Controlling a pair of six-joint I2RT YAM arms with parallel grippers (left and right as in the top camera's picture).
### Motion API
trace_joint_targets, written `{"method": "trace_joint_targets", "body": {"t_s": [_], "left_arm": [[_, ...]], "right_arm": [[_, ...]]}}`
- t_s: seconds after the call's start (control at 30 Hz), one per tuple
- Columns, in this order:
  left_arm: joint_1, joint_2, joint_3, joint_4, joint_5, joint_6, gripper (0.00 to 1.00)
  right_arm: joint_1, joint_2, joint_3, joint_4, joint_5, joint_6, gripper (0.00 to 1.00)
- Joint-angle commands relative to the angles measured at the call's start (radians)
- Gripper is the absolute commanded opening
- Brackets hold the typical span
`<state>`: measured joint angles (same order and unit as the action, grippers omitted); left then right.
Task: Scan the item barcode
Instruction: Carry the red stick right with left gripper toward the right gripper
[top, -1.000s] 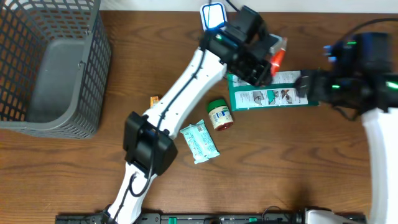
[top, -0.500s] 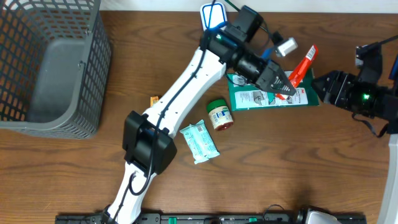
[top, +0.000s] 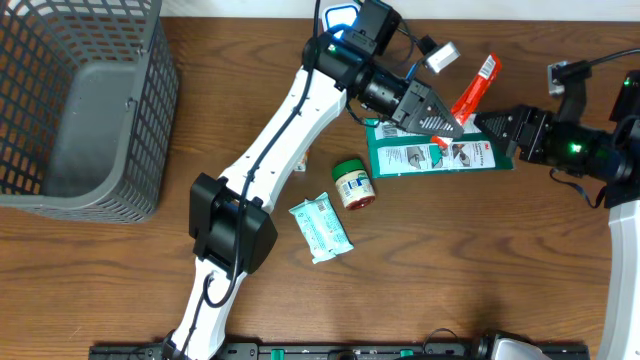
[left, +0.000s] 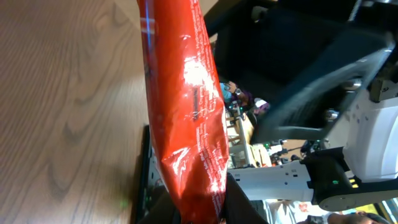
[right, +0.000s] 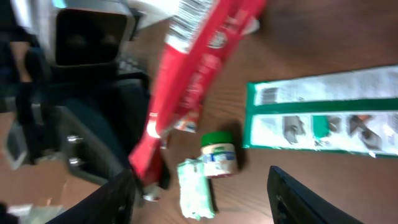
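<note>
above the brown wooden table my left gripper has raised the red foil packet, clamped tight; right gripper moving in, parted and empty, facing the barcode.

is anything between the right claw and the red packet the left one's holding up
Nothing visible is in the way. The left claw grips the red packet by its lower end, raised off the table, and only open air separates it from the right claw. The green card pack lies flat on the table underneath, not between them.

Red packet over wooden table
</note>
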<state>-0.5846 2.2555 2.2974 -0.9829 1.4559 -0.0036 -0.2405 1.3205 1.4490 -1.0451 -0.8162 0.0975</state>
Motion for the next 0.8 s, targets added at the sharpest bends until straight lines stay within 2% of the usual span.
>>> {"method": "trace_joint_targets", "body": {"t_s": [0.0, 0.17, 0.3, 0.4, 0.63, 0.77], "left_arm": [[0.004, 0.006, -0.003, 0.002, -0.006, 0.023, 0.07], [0.003, 0.006, -0.003, 0.002, -0.005, 0.033, 0.07], [0.000, 0.006, -0.003, 0.002, -0.005, 0.037, 0.07], [-0.002, 0.006, -0.003, 0.002, -0.005, 0.037, 0.07], [-0.002, 0.006, -0.003, 0.002, -0.005, 0.037, 0.07], [-0.002, 0.006, -0.003, 0.002, -0.005, 0.037, 0.07]], "right_arm": [[-0.006, 0.002, -0.006, 0.006, -0.107, -0.024, 0.63], [-0.006, 0.002, -0.006, 0.018, -0.110, -0.024, 0.62], [-0.002, 0.002, -0.006, 0.032, -0.109, -0.024, 0.53], [0.016, 0.002, -0.013, 0.055, -0.109, -0.024, 0.52], [0.033, 0.002, -0.088, 0.191, -0.109, 0.050, 0.51], [0.033, 0.002, -0.145, 0.301, -0.109, 0.106, 0.46]]}}
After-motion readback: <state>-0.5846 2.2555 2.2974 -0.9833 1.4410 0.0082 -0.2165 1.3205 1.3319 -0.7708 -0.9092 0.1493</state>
